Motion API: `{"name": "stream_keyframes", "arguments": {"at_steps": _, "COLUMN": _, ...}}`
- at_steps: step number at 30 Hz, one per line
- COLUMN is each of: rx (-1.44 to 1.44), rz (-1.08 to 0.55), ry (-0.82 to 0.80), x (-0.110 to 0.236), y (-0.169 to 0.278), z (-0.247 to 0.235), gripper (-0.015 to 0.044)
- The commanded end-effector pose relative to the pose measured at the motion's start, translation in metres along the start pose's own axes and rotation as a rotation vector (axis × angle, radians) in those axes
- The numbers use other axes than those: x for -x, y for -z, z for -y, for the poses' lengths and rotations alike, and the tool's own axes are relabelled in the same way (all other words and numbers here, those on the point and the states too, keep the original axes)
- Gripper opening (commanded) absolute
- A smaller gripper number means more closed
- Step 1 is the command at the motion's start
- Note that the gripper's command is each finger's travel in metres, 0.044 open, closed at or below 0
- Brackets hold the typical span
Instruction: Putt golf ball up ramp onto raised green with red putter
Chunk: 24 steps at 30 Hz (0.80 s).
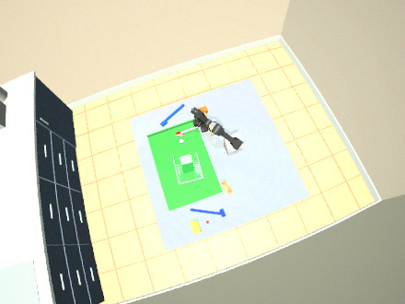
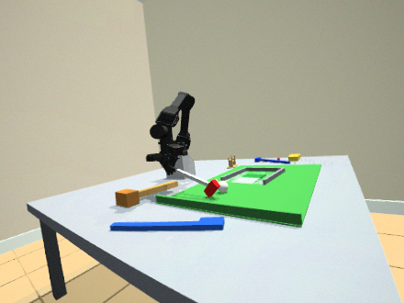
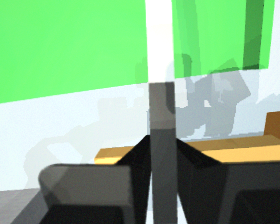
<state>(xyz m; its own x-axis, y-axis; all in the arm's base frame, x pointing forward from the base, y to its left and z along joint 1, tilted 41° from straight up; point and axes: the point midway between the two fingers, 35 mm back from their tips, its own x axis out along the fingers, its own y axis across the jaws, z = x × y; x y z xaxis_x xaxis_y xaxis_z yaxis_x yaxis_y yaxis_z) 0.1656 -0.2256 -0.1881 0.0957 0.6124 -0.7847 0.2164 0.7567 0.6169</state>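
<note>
My gripper [image 1: 199, 126] [image 2: 171, 171] [image 3: 158, 139] is shut on the dark handle of the red putter [image 1: 179, 134] [image 2: 212, 188] [image 3: 162, 105]. Its pale shaft slopes down over the green mat [image 1: 167, 182] [image 2: 285, 200] [image 3: 70, 45]. Its red head is low over the mat's near end in the exterior view, close beside the white golf ball [image 1: 181, 141] [image 2: 223, 186]; a small gap shows in the top view. The walled ramp and raised green [image 1: 188, 167] [image 2: 255, 174] lie farther along the mat. Head and ball are outside the wrist view.
An orange mallet [image 1: 202, 110] [image 2: 127, 197] [image 3: 230, 147] lies below the gripper, beside the mat. A blue club [image 1: 173, 115] [image 2: 161, 226] lies off the mat's near end. Beyond the far end are another blue club [image 1: 207, 211] [image 2: 272, 161] and a yellow block [image 1: 195, 227] [image 2: 294, 157].
</note>
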Motion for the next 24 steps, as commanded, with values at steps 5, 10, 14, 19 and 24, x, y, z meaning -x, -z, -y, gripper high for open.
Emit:
{"name": "stream_keyframes", "arguments": {"at_steps": 5, "rx": -0.001, "rz": 0.003, "ry": 0.0, "x": 0.0, "y": -0.001, "z": 0.008, "gripper": 0.0}}
{"name": "stream_keyframes", "arguments": {"at_steps": 10, "rx": -0.004, "rz": 0.006, "ry": -0.002, "x": -0.001, "y": 0.0, "z": 0.024, "gripper": 0.0}}
{"name": "stream_keyframes", "arguments": {"at_steps": 14, "rx": -0.005, "rz": 0.007, "ry": -0.003, "x": -0.002, "y": 0.0, "z": 0.029, "gripper": 0.0}}
{"name": "stream_keyframes", "arguments": {"at_steps": 19, "rx": -0.005, "rz": 0.007, "ry": -0.003, "x": -0.002, "y": 0.0, "z": 0.029, "gripper": 0.0}}
{"name": "stream_keyframes", "arguments": {"at_steps": 24, "rx": -0.01, "rz": 0.003, "ry": -0.006, "x": -0.002, "y": -0.001, "z": 0.018, "gripper": 0.0}}
